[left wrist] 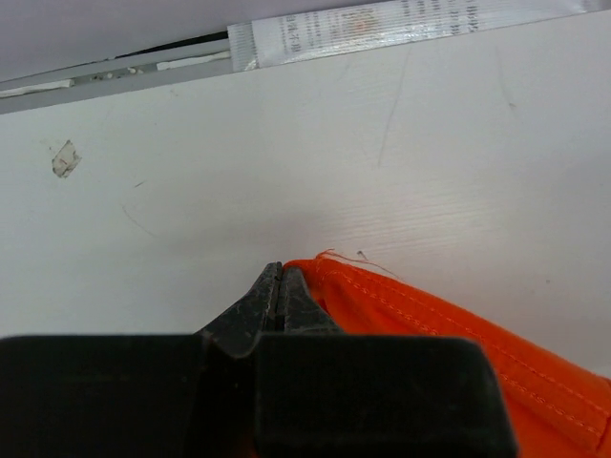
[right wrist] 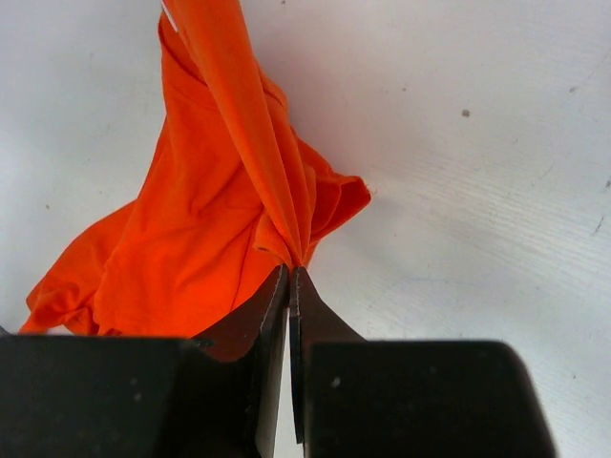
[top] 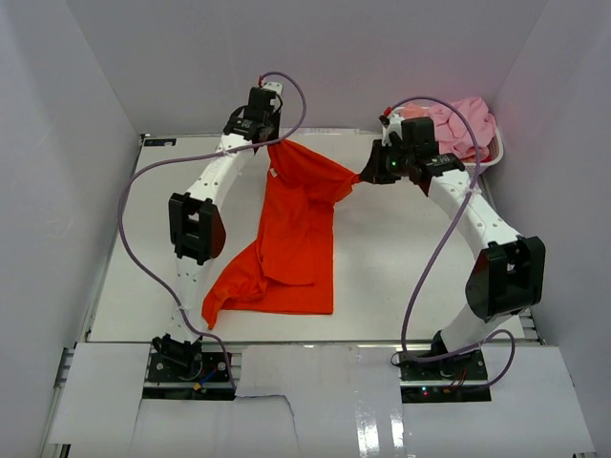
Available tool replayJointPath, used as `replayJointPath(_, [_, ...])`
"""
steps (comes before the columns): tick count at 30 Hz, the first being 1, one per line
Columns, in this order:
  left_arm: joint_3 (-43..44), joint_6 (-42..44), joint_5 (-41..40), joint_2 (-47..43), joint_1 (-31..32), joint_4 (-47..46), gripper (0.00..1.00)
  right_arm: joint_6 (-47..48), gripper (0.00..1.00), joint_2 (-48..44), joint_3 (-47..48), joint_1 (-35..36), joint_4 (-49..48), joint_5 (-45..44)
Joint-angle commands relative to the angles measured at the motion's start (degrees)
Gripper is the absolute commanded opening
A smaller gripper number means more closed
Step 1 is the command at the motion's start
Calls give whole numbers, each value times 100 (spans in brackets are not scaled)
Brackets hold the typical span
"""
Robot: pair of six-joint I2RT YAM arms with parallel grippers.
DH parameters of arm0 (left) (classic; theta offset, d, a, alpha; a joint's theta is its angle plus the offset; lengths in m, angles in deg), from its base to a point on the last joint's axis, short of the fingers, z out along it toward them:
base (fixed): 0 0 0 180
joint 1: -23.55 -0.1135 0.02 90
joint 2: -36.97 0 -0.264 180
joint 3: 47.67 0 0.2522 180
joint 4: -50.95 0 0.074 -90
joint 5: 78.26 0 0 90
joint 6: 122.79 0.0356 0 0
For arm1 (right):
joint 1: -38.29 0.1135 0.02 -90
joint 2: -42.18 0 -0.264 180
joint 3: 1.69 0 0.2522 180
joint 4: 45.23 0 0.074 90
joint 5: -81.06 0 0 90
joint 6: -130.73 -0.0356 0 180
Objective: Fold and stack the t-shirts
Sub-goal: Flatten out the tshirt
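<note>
Orange-red cloth is the item in hand. The orange-red t-shirt (top: 291, 239) is stretched by one edge between my two end effectors. The rest of it trails away from them across the surface (top: 401, 277) toward the arm bases.

Left end effector (left wrist: 282, 274): jaws fully closed, pinching a stitched hem of the shirt. The hem runs off to the right of the tips.

Right end effector (right wrist: 290, 272): jaws fully closed on a gathered bunch of the same shirt. The cloth fans out ahead of the tips and to their left.

Progress, as I judge it: early.
- The shirt is gripped at two points but not yet laid flat. Its lower part lies creased, with a bunched tail on the left end effector's side.
- No fold is made and no finished stack is in view.
- Pink t-shirts (top: 456, 122) sit heaped in the basket (top: 495, 160) just behind the right end effector, unhandled.

Remaining: spread this shirt, fold it, set it down, then take the basket shirts one by one and stack them.
</note>
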Motion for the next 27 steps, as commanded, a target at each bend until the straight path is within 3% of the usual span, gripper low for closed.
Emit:
replayJointPath(1, [-148, 30, -568, 67, -27, -555, 0, 74, 8, 409, 538, 1, -147, -90])
replayJointPath(6, [-484, -199, -955, 67, -142, -1171, 3, 109, 8, 1297, 1592, 1, 126, -11])
replayJointPath(7, [-466, -199, -1060, 67, -142, -1188, 16, 127, 8, 1385, 1698, 1, 143, -11])
replayJointPath(8, [-475, -199, -1227, 41, -142, -1215, 45, 118, 8, 1542, 1786, 1, 161, -11])
replayJointPath(9, [-492, -182, -1237, -3, -142, -1224, 58, 127, 8, 1614, 1857, 1, 170, -20])
replayJointPath(11, [-754, -216, -1237, -318, -133, -1267, 71, 144, 8, 1780, 2041, 1, 187, -46])
replayJointPath(15, [-1931, -243, -1018, -1504, -54, -1829, 82, 162, 8, 2088, 2358, -8, 284, -73])
replayJointPath(19, [-2959, -59, -1218, -2550, 454, -1857, 77, 118, 8, 2299, 2586, -25, 354, -108])
replayJointPath(24, [-4305, -110, -2325, -3421, 1887, -1664, 77, 109, 8, 2800, 3237, -25, 741, -11])
replayJointPath(27, [-4868, -611, -2424, -3676, 2607, -1216, 77, 144, 8, 2871, 3237, -25, 785, -81])
